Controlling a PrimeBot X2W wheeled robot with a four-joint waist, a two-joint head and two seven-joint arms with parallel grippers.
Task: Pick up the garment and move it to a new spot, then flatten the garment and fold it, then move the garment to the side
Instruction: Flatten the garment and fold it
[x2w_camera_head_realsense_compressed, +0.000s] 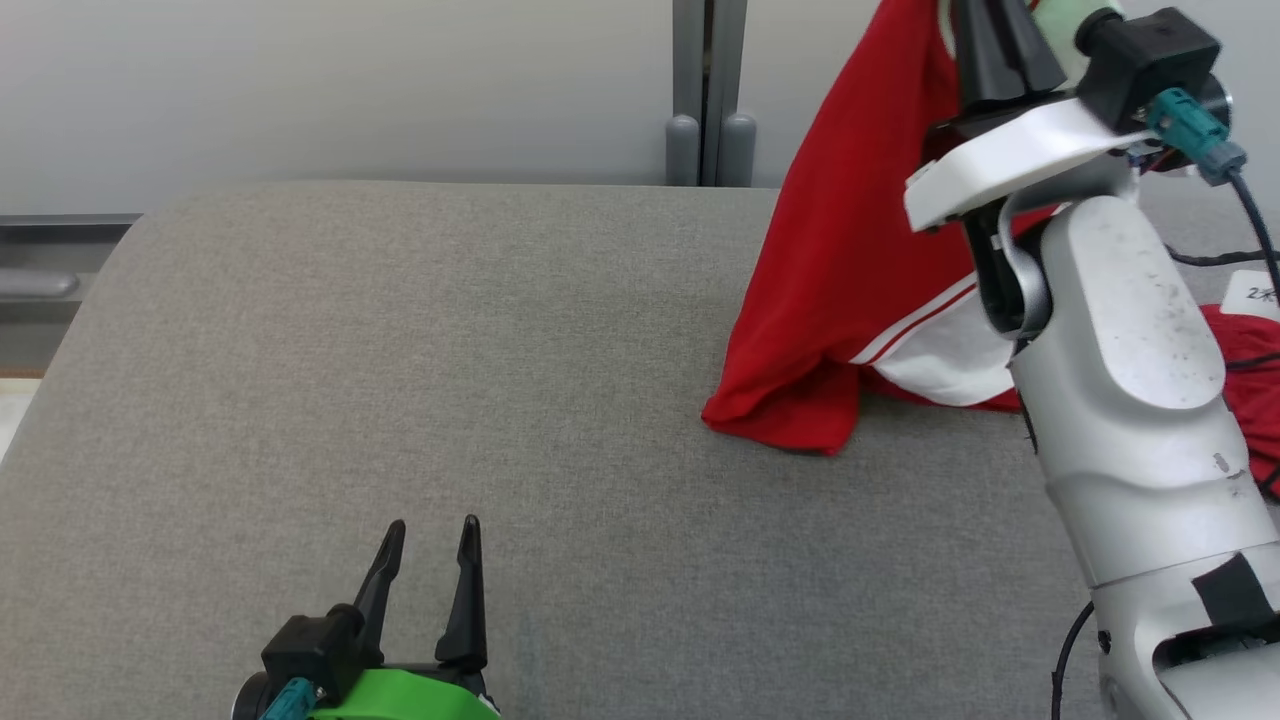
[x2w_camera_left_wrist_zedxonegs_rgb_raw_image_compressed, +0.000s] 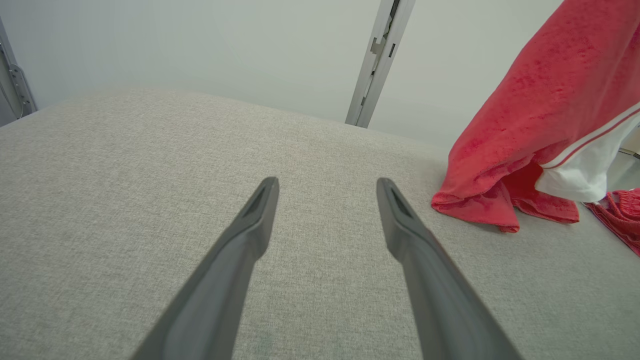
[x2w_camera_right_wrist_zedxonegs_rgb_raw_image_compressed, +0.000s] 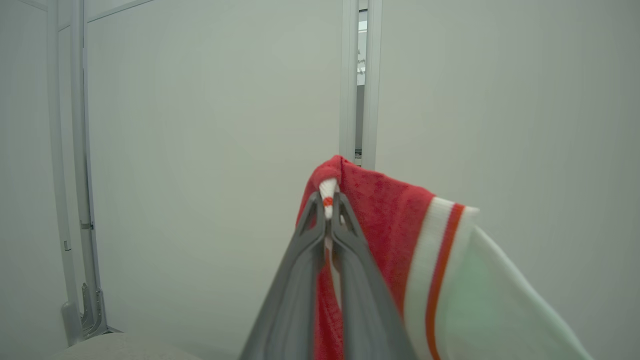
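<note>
Right pincer (x2w_camera_right_wrist_zedxonegs_rgb_raw_image_compressed: 327, 212) clamps red-white knit garment (x2w_camera_right_wrist_zedxonegs_rgb_raw_image_compressed: 385, 215), draped limp.

Looks like a robotics lab or test cell. Evidence: plain pale grey-white partition wall panels (x2w_camera_head_realsense_compressed: 350, 80), joined by a bare grey metal upright post (x2w_camera_head_realsense_compressed: 708, 90). A large round-cornered worktop covered in flat grey woven fabric (x2w_camera_head_realsense_compressed: 400, 350) sits up against that wall. At the worktop's right side there's a loose black cable (x2w_camera_head_realsense_compressed: 1215, 258) & a small white handwritten paper label (x2w_camera_head_realsense_compressed: 1262, 293). Right wrist view shows grey metal frame strips w/ small hinge-like fittings (x2w_camera_right_wrist_zedxonegs_rgb_raw_image_compressed: 82, 225) on the panels.
</note>
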